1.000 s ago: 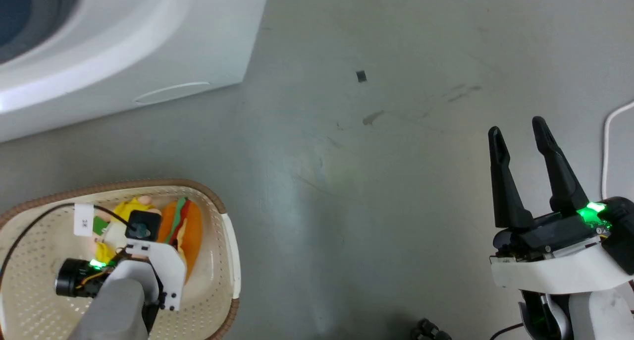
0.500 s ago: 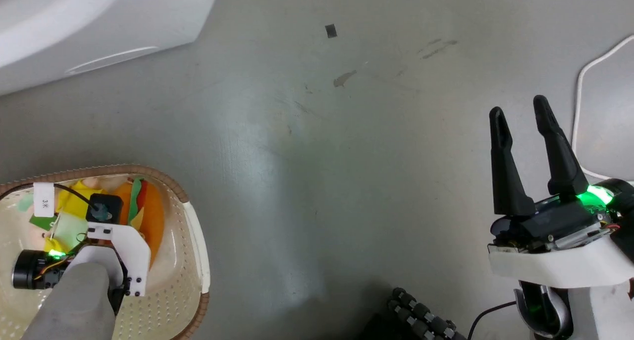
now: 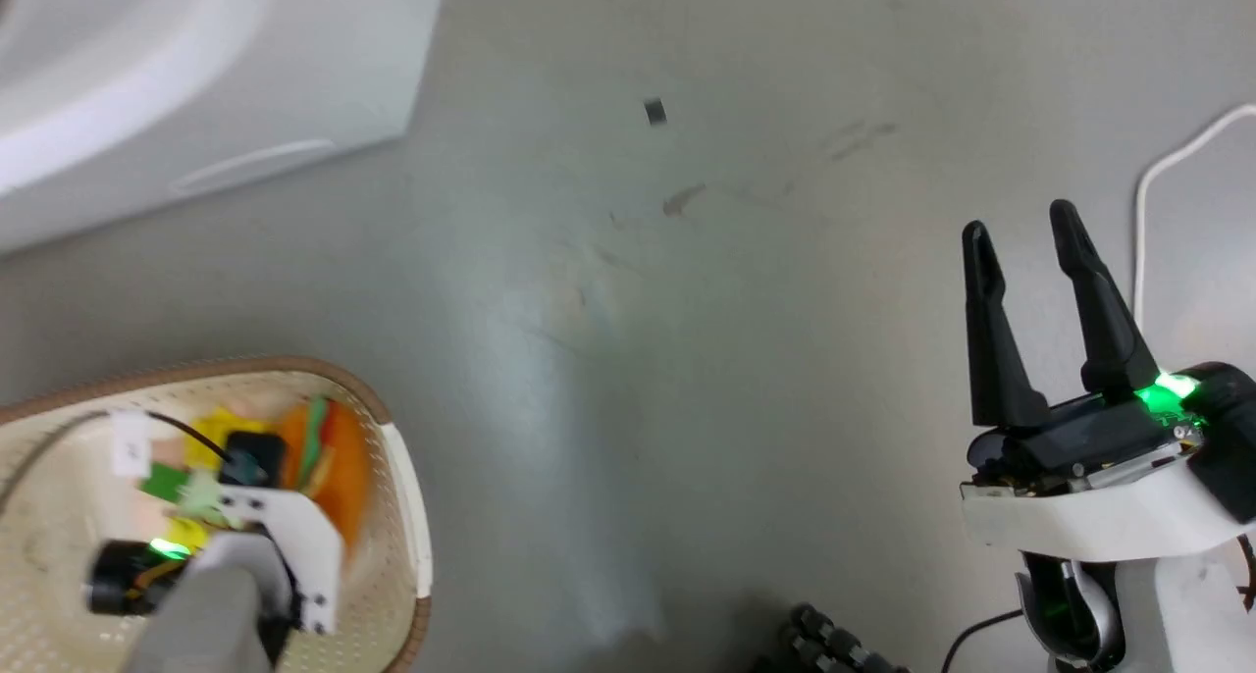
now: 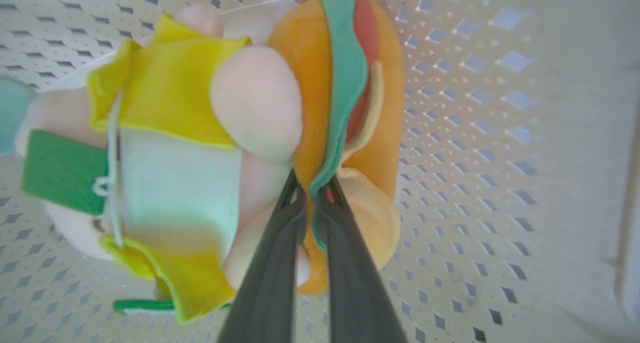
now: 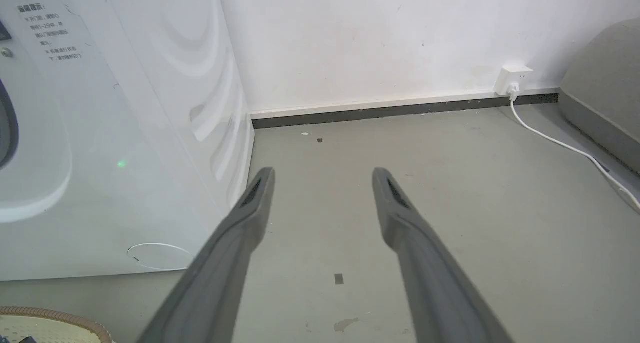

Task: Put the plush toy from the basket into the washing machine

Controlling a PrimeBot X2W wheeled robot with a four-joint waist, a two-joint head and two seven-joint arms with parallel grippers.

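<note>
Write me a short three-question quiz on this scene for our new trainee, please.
1. True or false: the right gripper is open, holds nothing and hangs over the bare floor.
2. Pick one: what are the left gripper's fingers pinching? A) a soft layer of the plush toy; B) a white cable; C) nothing at all.
3. Fill the gap: the plush toy lies within the walls of the ____, not in the washing machine.

Key
1. True.
2. A: the fingers close on the bun-like part's edge.
3. The basket.
</note>
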